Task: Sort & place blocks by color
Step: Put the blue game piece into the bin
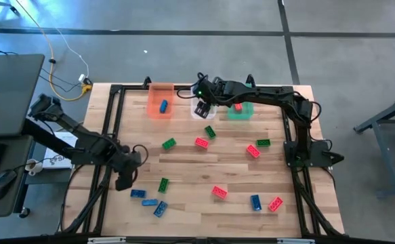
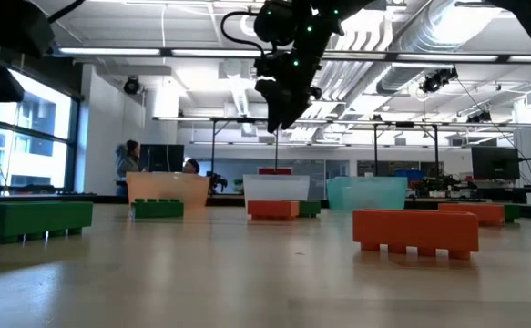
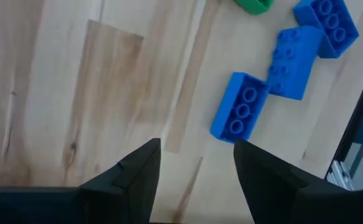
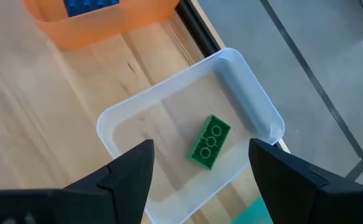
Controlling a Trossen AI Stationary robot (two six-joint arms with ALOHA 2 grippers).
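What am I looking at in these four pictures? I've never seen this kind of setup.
Two dark robot arms work at a wooden table. One picture looks down from above, one looks level across the tabletop, and two come from cameras on the arms' wrists. Small blue, green and red blocks are scattered about, and three bins stand along the far edge. The right gripper hangs open over the clear bin, where a green block lies. The left gripper hovers open near three blue blocks. Neither holds anything.
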